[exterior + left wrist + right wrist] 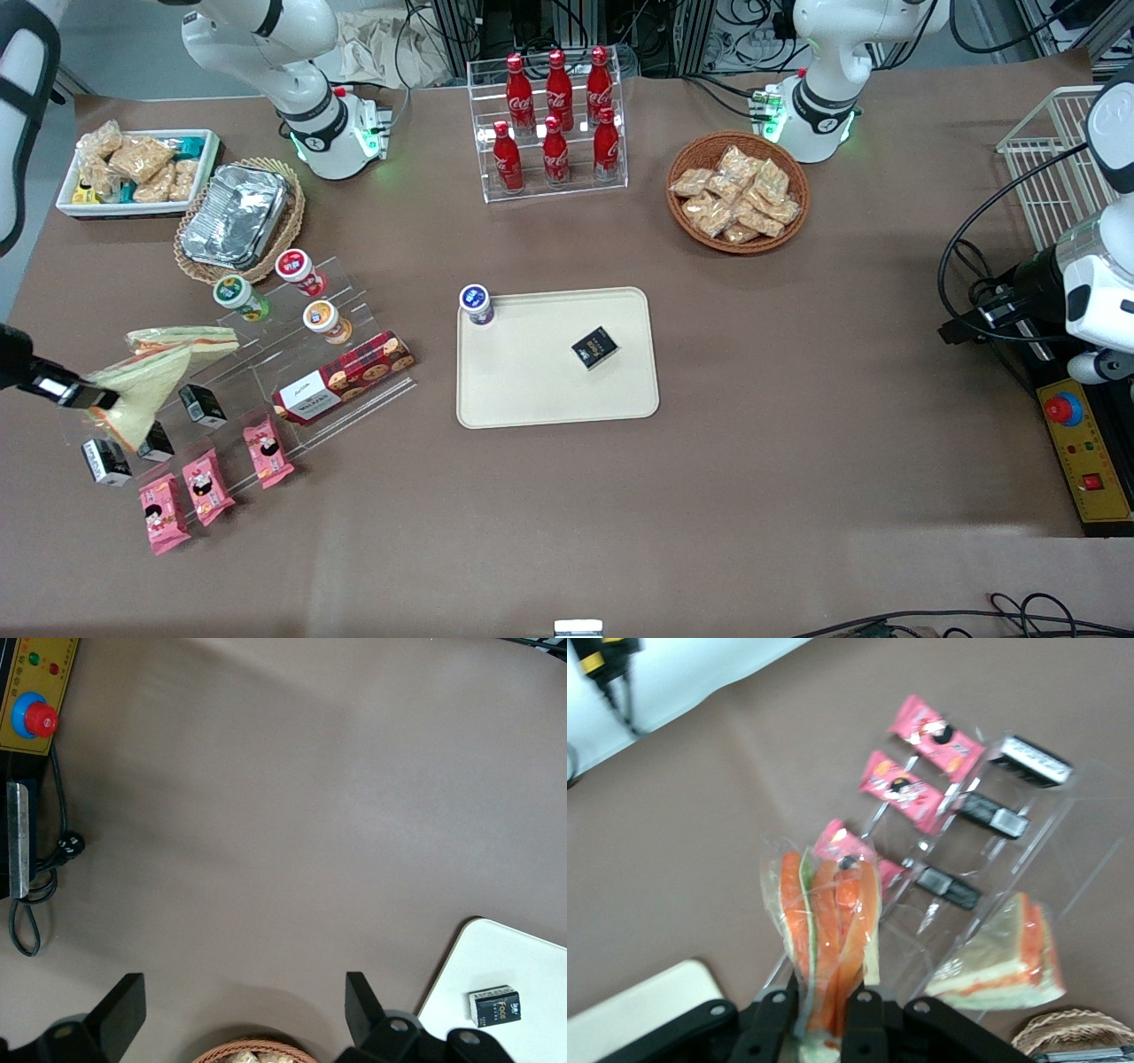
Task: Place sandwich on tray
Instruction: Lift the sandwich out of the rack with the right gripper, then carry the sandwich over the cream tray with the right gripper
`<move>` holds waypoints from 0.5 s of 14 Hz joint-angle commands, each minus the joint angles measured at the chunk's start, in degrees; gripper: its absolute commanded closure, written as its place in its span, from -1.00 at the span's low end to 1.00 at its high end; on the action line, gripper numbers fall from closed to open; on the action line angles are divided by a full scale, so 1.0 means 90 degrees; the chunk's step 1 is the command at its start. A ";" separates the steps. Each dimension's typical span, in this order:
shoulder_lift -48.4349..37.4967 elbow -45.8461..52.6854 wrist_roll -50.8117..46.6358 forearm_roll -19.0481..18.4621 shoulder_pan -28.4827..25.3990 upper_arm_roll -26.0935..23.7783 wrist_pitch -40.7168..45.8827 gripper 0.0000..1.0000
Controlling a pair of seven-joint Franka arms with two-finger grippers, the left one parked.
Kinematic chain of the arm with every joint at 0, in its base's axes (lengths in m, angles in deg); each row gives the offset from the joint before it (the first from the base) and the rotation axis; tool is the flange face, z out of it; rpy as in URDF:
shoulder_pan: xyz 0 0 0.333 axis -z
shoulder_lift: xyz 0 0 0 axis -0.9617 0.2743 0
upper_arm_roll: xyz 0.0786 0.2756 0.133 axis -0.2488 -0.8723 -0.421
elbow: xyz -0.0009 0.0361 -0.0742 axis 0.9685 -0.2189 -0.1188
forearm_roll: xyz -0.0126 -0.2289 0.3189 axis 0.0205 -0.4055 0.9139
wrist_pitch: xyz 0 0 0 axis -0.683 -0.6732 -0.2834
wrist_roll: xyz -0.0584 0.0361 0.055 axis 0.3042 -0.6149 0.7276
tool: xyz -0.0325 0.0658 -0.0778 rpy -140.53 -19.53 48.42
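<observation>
The sandwich point(142, 390) is pinched by its edge in the pincer point(84, 396), held above the clear acrylic step rack point(266, 390) at the working arm's end of the surface point(797, 461). A second wedge point(182, 338) is seen lying on the rack just beside it. The tray point(532, 390) is set well apart at mid-surface, with a small black box point(594, 346) and a yogurt cup point(477, 304) on it.

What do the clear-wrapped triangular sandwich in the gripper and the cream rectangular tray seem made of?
The clear-wrapped triangular sandwich, clamped in the gripper above the clear stepped display rack: pale bread in thin, glossy, wrinkled film. The cream rectangular tray: probably matte moulded plastic, with smooth rounded corners.
</observation>
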 commanded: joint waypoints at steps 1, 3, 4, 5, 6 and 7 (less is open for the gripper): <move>-0.0319 0.0011 0.0094 -0.0053 -0.0659 0.0033 0.0240 0.74; -0.0330 0.0001 0.0085 -0.0131 -0.1430 0.0033 0.0240 0.74; -0.0320 -0.0018 0.0056 -0.0131 -0.1821 0.0042 0.0192 0.74; -0.0272 -0.0018 0.0065 -0.0180 -0.2221 0.0052 0.0153 0.74; -0.0204 -0.0018 0.0133 -0.0325 -0.2534 0.0052 0.0075 0.74; -0.0106 -0.0028 0.0278 -0.0433 -0.2712 0.0043 -0.0119 0.74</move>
